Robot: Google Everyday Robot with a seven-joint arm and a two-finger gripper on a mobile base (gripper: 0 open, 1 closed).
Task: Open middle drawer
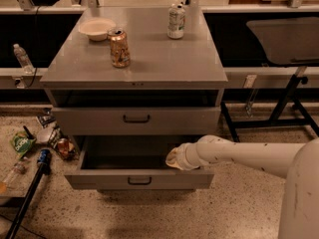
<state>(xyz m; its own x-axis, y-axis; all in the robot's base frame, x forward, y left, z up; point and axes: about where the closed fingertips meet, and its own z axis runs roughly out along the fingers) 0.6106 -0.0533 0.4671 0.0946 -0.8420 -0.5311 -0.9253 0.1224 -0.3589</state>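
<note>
One cabinet (164, 59) stands in the middle of the frame, and two drawer fronts show plainly on it, each with one black handle. The upper drawer (89, 121) sits just under the top, with a dark gap above its front. The middle drawer (99, 179) is below it, in the lower centre of the frame, pulled well out toward the bottom edge so that its dark inside shows. Its long axis runs left to right across the frame, its front faces the bottom edge, and its handle (139, 180) sits at mid-front.

One arm (249, 156) comes in from the lower right. Its gripper (171, 158) is inside the middle drawer, at the right part, just behind the front. It is closed; whether it has hold of anything, I cannot tell.

On the cabinet top stand two cans, a brown can (119, 48) and a pale can (176, 21), and one bowl (97, 28). One bottle (21, 58) stands at the upper left. A green packet (21, 143) lies on the floor at the left.
</note>
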